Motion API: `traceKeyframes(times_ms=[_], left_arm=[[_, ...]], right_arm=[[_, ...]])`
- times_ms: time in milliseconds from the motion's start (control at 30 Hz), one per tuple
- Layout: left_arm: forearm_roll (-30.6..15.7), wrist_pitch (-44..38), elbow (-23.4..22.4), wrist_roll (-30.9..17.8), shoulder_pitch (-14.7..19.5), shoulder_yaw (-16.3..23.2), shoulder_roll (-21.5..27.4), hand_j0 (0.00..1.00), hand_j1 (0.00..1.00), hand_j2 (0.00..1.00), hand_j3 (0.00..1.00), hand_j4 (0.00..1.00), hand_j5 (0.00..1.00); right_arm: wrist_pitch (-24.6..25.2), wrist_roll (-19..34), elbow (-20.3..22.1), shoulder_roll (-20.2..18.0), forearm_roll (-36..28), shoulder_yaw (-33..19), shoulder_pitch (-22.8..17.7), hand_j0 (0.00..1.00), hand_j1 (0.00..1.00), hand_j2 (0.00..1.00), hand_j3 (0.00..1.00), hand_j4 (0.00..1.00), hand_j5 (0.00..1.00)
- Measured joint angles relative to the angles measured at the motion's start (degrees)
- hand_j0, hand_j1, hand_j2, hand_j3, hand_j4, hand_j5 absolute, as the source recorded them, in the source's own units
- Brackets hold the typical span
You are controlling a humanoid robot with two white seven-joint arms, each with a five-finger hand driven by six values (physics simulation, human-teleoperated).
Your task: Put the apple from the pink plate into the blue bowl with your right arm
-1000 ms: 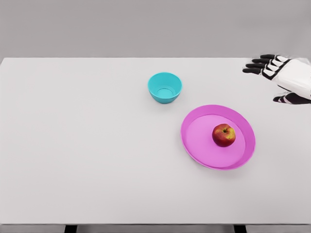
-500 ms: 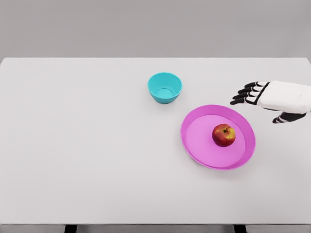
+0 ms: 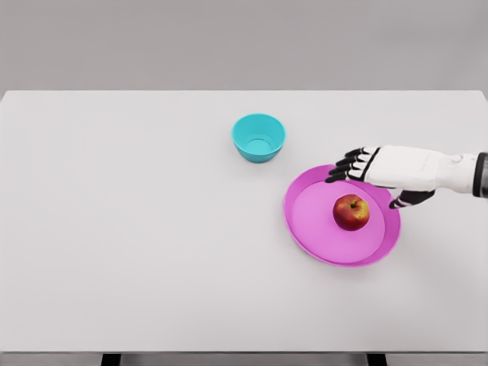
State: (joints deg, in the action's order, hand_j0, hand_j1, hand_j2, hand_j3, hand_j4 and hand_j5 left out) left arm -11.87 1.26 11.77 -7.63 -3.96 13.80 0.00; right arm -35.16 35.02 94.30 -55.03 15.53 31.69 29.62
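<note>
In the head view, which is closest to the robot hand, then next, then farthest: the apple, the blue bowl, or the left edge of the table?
From the right robot hand, nearest first:
1. The apple, just below the hand in the picture, on the pink plate.
2. The blue bowl, up and to the left, off the plate.
3. The table's left edge, far across on the opposite side.

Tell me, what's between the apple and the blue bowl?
In the head view, only the pink plate and bare white table lie between the apple and the blue bowl.
</note>
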Motion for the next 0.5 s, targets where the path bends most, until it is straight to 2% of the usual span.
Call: traceKeyframes(times_ms=[500], left_arm=[[0.0, 0.0, 0.0, 0.0, 0.0, 0.0, 0.0, 1.0, 1.0, 1.0, 1.0, 1.0, 1.0]], right_arm=[[0.0, 0.0, -2.8, 1.5, 0.4, 4.4, 1.5, 1.0, 1.0, 1.0, 1.0, 1.0, 1.0]])
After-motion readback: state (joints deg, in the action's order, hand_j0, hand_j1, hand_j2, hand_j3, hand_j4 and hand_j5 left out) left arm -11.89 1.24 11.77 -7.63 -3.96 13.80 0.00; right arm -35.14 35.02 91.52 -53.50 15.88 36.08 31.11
